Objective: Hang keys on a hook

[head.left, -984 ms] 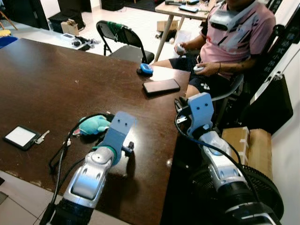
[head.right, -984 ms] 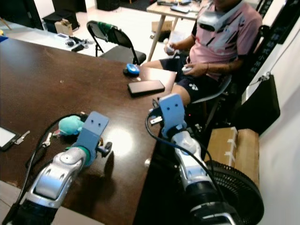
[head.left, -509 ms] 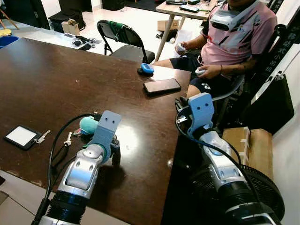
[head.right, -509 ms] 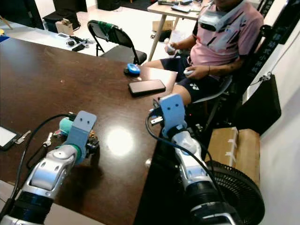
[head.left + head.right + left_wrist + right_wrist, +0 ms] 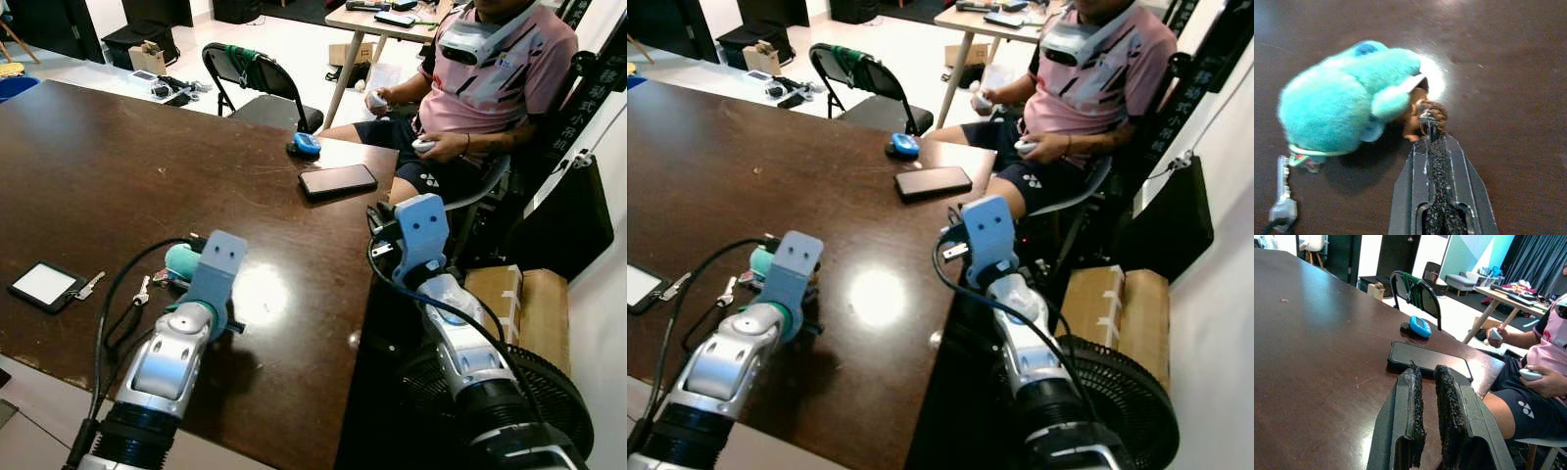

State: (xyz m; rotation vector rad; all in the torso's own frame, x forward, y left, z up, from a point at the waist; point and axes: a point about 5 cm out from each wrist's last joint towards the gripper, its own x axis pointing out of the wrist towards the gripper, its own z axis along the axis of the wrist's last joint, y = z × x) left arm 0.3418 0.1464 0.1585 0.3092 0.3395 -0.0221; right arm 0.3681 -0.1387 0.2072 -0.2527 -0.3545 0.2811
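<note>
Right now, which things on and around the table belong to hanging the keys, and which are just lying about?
Job:
- left gripper, shut at the plush's ring
- teal plush keychain
- key on it

Lying about:
- phone
- blue gadget
- small tablet
- folding chair
- fan
- right gripper, idle beside the table
- seated person

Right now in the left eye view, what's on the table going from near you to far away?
Small tablet → teal plush keychain → black phone → blue gadget.
</note>
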